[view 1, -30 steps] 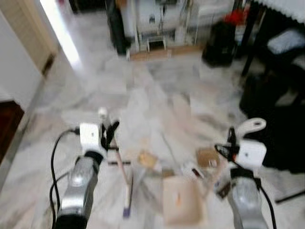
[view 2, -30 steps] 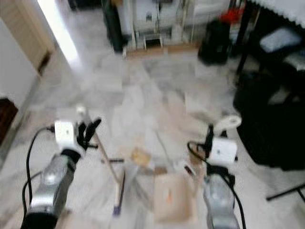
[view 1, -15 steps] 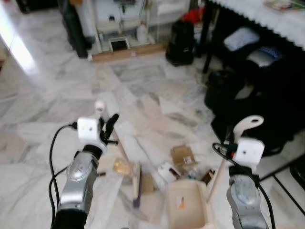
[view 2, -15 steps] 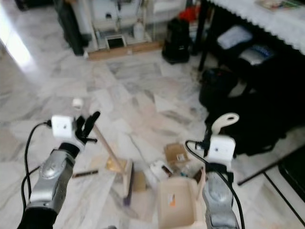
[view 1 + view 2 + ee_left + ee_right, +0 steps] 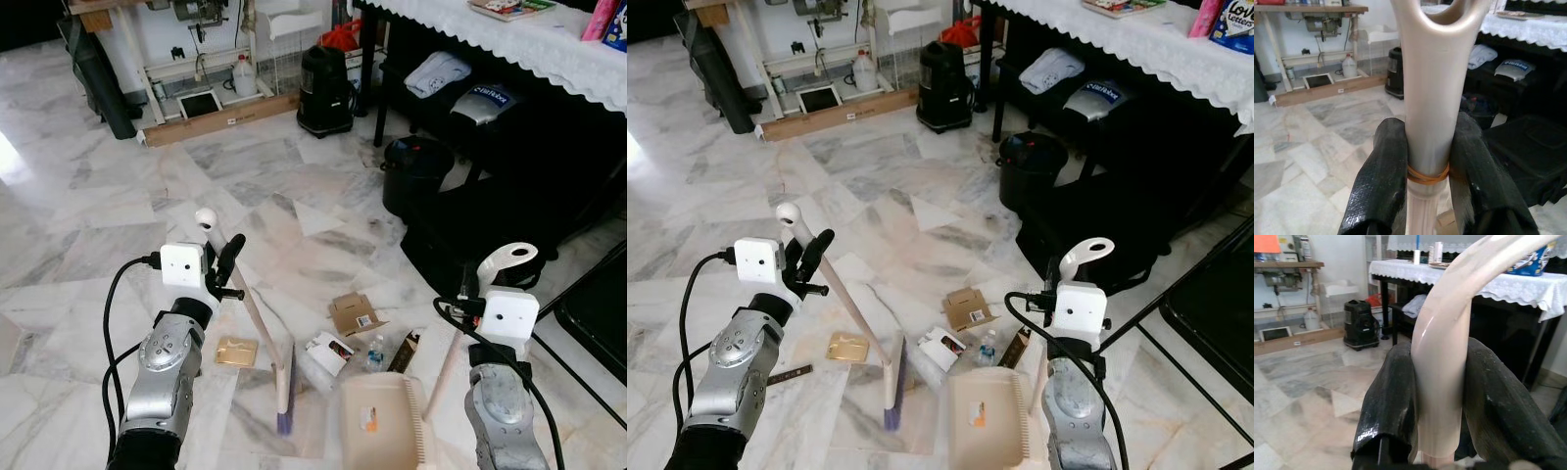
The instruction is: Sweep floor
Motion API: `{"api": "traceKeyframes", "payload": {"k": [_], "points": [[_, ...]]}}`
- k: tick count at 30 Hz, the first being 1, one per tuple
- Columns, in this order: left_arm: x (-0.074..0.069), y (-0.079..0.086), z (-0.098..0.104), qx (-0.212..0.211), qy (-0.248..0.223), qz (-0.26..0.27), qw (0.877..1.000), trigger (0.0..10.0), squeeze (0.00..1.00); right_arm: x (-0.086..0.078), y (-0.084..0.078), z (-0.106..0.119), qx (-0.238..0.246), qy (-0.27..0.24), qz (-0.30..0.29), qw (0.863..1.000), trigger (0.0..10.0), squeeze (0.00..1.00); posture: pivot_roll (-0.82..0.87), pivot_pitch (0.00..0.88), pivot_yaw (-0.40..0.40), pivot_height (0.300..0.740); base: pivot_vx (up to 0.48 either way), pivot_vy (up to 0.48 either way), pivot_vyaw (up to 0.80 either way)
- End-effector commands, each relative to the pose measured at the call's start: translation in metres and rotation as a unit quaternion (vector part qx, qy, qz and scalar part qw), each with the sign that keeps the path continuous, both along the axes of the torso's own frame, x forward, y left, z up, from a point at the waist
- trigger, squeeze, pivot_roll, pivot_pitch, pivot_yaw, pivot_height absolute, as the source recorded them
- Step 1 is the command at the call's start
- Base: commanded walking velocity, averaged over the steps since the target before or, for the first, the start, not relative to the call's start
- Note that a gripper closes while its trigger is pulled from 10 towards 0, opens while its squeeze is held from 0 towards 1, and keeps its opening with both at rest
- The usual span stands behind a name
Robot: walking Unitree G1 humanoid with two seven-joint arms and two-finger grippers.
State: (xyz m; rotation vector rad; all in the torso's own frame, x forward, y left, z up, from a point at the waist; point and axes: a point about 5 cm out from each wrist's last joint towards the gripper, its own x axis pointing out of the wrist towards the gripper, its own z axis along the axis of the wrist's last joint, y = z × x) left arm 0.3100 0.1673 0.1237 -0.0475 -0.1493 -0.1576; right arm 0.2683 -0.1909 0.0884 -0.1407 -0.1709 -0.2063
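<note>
marble floor [image 5: 118,206], grey-veined, litter near the middle. black-draped table [image 5: 549,59] with white lace cloth on the right, black bags [image 5: 460,245] beneath it. beige dustpan [image 5: 377,426] flat on floor just ahead of the right arm, its long handle [image 5: 1442,382] clamped in right gripper [image 5: 1442,401]. broom [image 5: 257,328] slanting down, brush head [image 5: 284,387] on floor left of dustpan, upper handle pinched tight in left gripper [image 5: 1427,166]. small cardboard box [image 5: 355,313], white packet [image 5: 328,352], small bottle [image 5: 374,354], brown wrapper [image 5: 236,351] scattered beyond the brush and pan.
</note>
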Motion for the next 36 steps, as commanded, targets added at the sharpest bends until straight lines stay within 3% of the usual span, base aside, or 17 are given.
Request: {"api": "traceKeyframes", "payload": {"k": [1, 13, 23, 36], "points": [[0.007, 0.005, 0.009, 0.001, -0.026, 0.013, 1.000, 10.0, 0.00, 0.002, 0.002, 0.009, 0.000, -0.021, 0.004, 1.000, 10.0, 0.00, -0.04, 0.078, 0.051, 0.740, 0.000, 0.000, 0.00], [0.022, 0.008, 0.002, -0.007, -0.009, 0.026, 1.000, 10.0, 0.00, -0.002, 0.007, 0.006, 0.005, -0.020, 0.003, 1.000, 10.0, 0.00, -0.05, 0.088, 0.067, 0.740, 0.000, 0.000, 0.00], [0.032, 0.002, -0.013, -0.009, 0.021, 0.018, 1.000, 10.0, 0.00, -0.003, 0.006, 0.009, 0.003, -0.023, 0.002, 1.000, 10.0, 0.00, -0.07, 0.091, 0.067, 0.740, 0.000, 0.000, 0.00], [0.032, 0.004, -0.029, -0.010, 0.066, -0.017, 0.998, 10.0, 0.00, -0.003, 0.008, 0.009, 0.003, -0.023, 0.004, 1.000, 10.0, 0.00, -0.06, 0.095, 0.069, 0.740, 0.000, 0.000, 0.00]]}}
